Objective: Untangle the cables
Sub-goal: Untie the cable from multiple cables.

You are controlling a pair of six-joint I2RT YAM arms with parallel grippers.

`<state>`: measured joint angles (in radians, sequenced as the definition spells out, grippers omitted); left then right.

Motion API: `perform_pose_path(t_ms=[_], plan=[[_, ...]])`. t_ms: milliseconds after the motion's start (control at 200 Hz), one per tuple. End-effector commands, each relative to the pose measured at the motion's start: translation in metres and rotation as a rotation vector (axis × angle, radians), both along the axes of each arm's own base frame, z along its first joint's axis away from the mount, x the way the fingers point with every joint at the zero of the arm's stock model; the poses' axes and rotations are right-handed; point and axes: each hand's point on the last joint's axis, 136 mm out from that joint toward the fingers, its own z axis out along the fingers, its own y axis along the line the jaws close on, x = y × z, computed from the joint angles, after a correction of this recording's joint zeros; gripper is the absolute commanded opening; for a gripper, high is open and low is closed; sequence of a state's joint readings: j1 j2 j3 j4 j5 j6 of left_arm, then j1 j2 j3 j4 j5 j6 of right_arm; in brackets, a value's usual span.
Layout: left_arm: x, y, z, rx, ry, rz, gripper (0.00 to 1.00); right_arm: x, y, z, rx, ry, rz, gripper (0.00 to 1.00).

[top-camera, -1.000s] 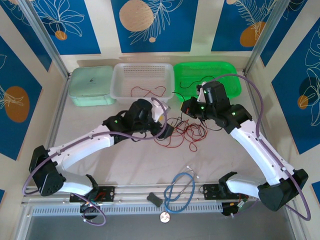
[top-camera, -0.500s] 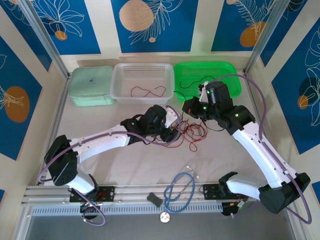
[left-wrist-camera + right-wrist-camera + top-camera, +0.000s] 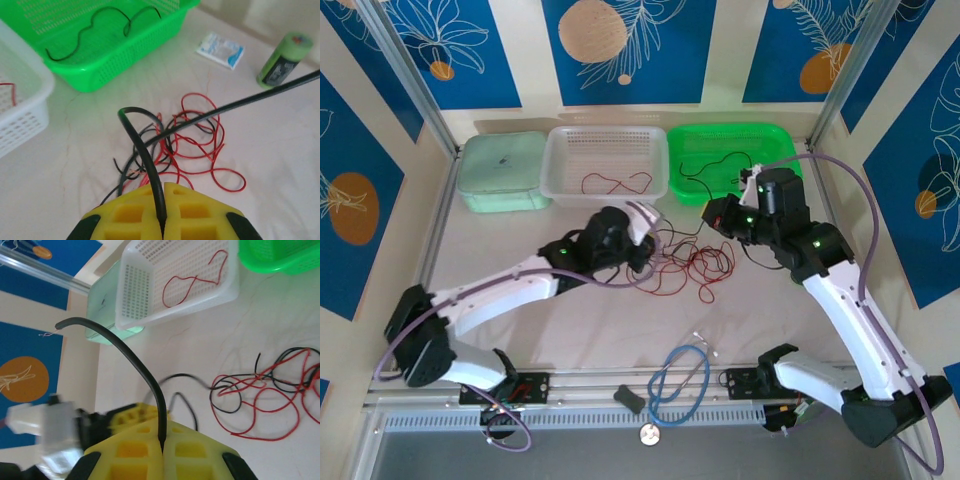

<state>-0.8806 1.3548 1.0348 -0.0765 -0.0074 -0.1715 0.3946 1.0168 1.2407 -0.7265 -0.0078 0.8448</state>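
Note:
A tangle of thin red and black cables (image 3: 692, 265) lies mid-table between the arms. My left gripper (image 3: 653, 257) sits at its left edge. In the left wrist view its yellow jaws (image 3: 163, 192) are shut on a black cable (image 3: 144, 147) that arches up from the tangle (image 3: 192, 137). Another black strand (image 3: 260, 95) runs taut to the upper right. My right gripper (image 3: 717, 215) hangs right of the tangle, its jaws (image 3: 163, 437) shut on a black cable (image 3: 131, 359); the tangle (image 3: 265, 395) lies below it.
At the back stand a mint box (image 3: 505, 170), a white basket (image 3: 608, 145) holding one red cable (image 3: 615, 183), and a green basket (image 3: 732, 140) holding one black cable (image 3: 715, 165). A thick blue looped tube (image 3: 678, 380) lies near the front edge.
My left gripper reached into the tangle, shut on a black cable and drew back slightly left. My right arm shifted right and away with its black cable.

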Motion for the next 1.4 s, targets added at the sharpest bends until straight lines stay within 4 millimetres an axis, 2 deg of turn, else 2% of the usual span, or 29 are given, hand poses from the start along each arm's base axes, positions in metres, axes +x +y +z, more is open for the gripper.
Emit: perform_pose_path(t_ms=[0,150,265,540,645,815,910,950,995,1090,1155,1236,1326,1396], plan=[[0.003,0.023,0.033,-0.238,0.079,0.015,0.0,-0.006,-0.014,-0.008,-0.011,0.025,-0.026,0.0],[0.016,0.049,0.04,-0.465,0.214,0.036,0.0,-0.007,-0.028,-0.011,-0.018,0.03,-0.065,0.0],[0.029,0.059,0.031,-0.562,0.287,0.086,0.0,-0.01,-0.039,-0.01,-0.028,0.025,-0.099,0.0],[0.066,0.097,-0.012,-0.659,0.403,0.322,0.0,-0.025,-0.076,0.01,-0.062,-0.033,-0.207,0.0],[0.072,0.109,-0.028,-0.65,0.426,0.413,0.06,-0.03,-0.086,0.02,-0.065,-0.061,-0.237,0.0],[0.073,0.13,-0.065,-0.596,0.498,0.584,0.09,-0.031,-0.092,0.043,-0.047,-0.124,-0.249,0.0],[0.07,0.134,-0.08,-0.562,0.546,0.627,0.21,-0.027,-0.089,0.061,-0.024,-0.175,-0.233,0.0],[0.068,0.133,-0.084,-0.553,0.563,0.627,0.3,-0.024,-0.088,0.068,-0.012,-0.194,-0.224,0.0],[0.067,0.131,-0.085,-0.552,0.571,0.619,0.42,-0.021,-0.084,0.077,0.003,-0.216,-0.209,0.0],[0.065,0.129,-0.084,-0.551,0.576,0.6,0.58,-0.015,-0.075,0.094,0.04,-0.25,-0.162,0.0],[0.063,0.129,-0.078,-0.55,0.562,0.589,0.65,-0.009,-0.07,0.102,0.058,-0.26,-0.139,0.0],[0.062,0.125,-0.062,-0.552,0.508,0.534,0.73,-0.003,-0.066,0.112,0.073,-0.273,-0.113,0.0],[0.057,0.112,-0.041,-0.53,0.427,0.413,0.79,0.0,-0.063,0.127,0.085,-0.299,-0.097,0.0],[0.048,0.094,-0.028,-0.477,0.356,0.292,0.82,0.002,-0.063,0.14,0.088,-0.323,-0.097,0.0]])
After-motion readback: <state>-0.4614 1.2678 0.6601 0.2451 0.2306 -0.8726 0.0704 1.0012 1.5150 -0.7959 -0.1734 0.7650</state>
